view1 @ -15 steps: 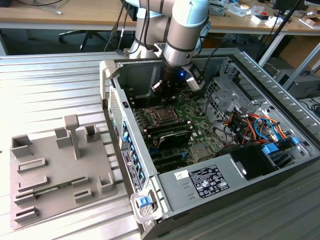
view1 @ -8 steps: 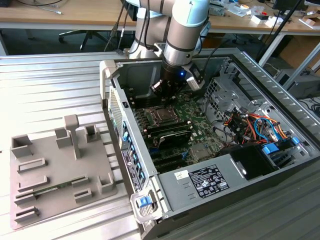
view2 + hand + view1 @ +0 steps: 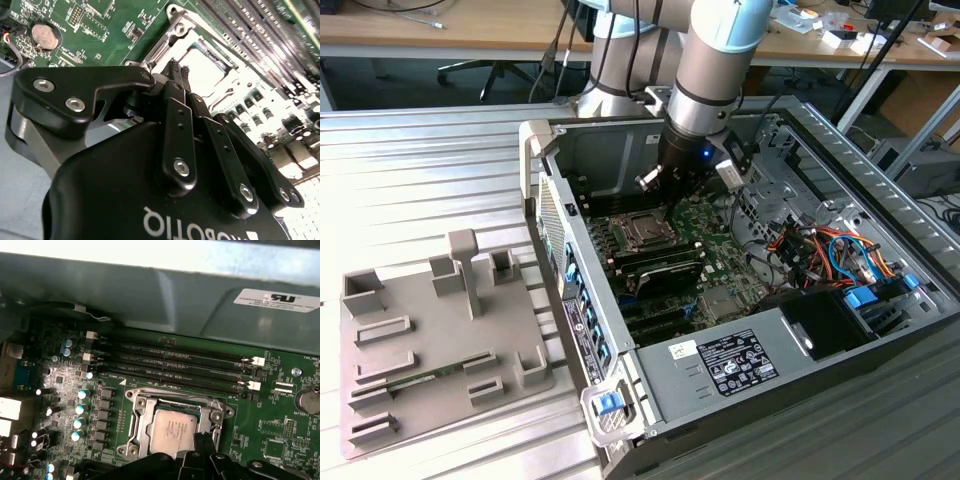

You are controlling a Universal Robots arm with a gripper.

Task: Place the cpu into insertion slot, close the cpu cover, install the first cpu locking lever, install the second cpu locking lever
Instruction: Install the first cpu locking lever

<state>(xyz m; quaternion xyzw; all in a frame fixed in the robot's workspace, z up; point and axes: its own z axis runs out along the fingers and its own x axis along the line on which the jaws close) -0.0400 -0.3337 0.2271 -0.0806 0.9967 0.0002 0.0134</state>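
— Grey slatted metal tabletop [image 3: 440, 170] carries an open computer case [image 3: 720, 370], lying on its side. How is the arm set?

— Reaching steeply down into the case, gripper [image 3: 178, 70] hanging just above the socket on the green motherboard [image 3: 280, 435].

— Jaws?

— Fingertips [image 3: 174, 65] pressed together, nothing between them.

— And the cpu [image 3: 170, 430]?

— Flat in its socket, silvery top showing through the cpu cover [image 3: 142, 412], which lies down around it

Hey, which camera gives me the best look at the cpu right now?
The first wrist view: the cpu lies flat in its socket, its silver top facing the camera. In the second wrist view it is glared white behind the gripper. In the exterior view it is tiny.
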